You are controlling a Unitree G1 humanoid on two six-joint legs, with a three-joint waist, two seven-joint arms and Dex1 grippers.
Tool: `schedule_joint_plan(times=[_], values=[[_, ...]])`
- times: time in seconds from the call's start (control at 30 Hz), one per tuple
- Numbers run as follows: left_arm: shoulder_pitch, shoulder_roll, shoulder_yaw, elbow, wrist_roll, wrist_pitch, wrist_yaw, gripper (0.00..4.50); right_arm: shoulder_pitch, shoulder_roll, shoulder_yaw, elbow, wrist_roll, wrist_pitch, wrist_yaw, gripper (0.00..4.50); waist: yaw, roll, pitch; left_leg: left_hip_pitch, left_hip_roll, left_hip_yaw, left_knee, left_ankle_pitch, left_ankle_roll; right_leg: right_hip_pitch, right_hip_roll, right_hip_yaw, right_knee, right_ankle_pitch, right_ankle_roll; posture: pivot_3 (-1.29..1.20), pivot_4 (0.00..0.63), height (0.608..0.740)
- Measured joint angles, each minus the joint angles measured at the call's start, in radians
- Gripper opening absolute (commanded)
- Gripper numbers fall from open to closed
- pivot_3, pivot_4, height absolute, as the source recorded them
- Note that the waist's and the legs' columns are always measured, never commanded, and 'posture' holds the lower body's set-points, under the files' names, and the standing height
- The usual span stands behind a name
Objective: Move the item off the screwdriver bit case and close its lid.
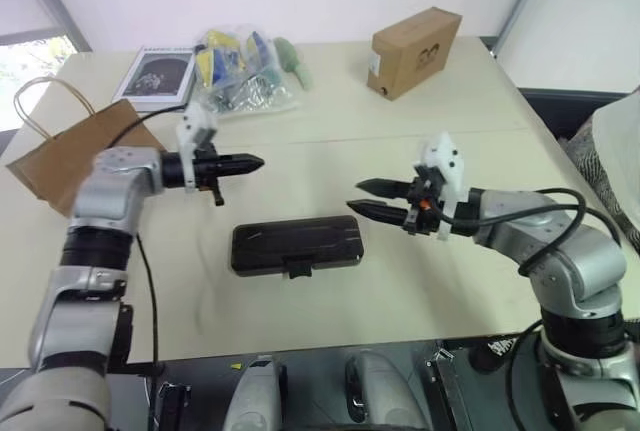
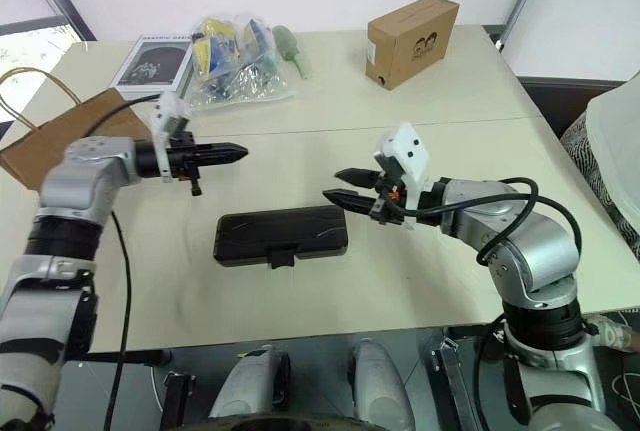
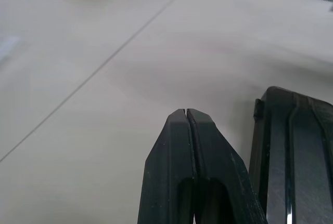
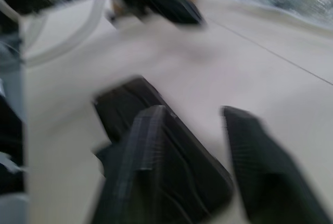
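**Case shut, bag set aside**

Your screwdriver bit case (image 1: 296, 245) lies flat on the table (image 1: 400, 151) with its lid (image 1: 300, 239) down. Beyond its left end lies the paper bag (image 1: 70, 156), well apart. Your left gripper (image 1: 255, 162), pinched shut and empty, hovers behind the case; your right gripper (image 1: 362, 197), fingers parted and empty, hovers off the case's right end.
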Motion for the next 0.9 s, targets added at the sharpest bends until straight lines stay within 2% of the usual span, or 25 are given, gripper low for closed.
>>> schedule_joint_plan(times=[0.03,0.3,0.5,0.7,0.9], values=[[-0.017,-0.013,-0.005,0.044,0.017,-0.023,-0.004,0.00,-0.003,0.001,0.003,-0.006,0.008,0.009,-0.009,0.02,0.000,0.000,0.000,0.000,0.000,0.000,0.000,0.000,0.001,0.000,0.000,0.000,0.000,0.000,0.000,0.00,0.150,0.740],[-0.167,-0.097,-0.051,0.355,0.119,-0.139,-0.052,0.00,-0.026,0.042,0.145,0.010,0.034,0.091,-0.068,0.02,0.000,0.000,0.000,-0.001,0.000,0.000,0.001,-0.001,0.002,0.000,0.000,0.000,0.000,0.000,0.000,0.00,0.150,0.740],[-0.264,-0.153,-0.065,0.541,0.194,-0.219,-0.058,0.00,-0.028,0.089,0.233,0.032,0.064,0.229,-0.125,0.02,-0.002,0.000,0.000,-0.002,0.000,-0.001,0.002,-0.002,0.003,0.000,0.000,-0.001,0.000,0.000,0.000,0.00,0.150,0.740],[-0.271,-0.173,-0.085,0.622,0.264,-0.288,-0.076,0.00,-0.010,0.101,0.287,0.050,0.060,0.294,-0.179,0.02,-0.001,0.000,0.000,-0.002,0.000,-0.002,0.002,-0.002,0.003,0.000,0.000,-0.002,0.000,0.000,0.000,0.00,0.150,0.740],[-0.252,-0.186,-0.099,0.622,0.297,-0.368,-0.114,0.00,0.001,0.135,0.288,0.075,0.048,0.330,-0.233,0.02,-0.001,0.000,0.000,-0.002,0.000,-0.002,0.002,-0.002,0.003,0.000,0.000,-0.002,0.000,0.000,0.000,0.00,0.150,0.740]])
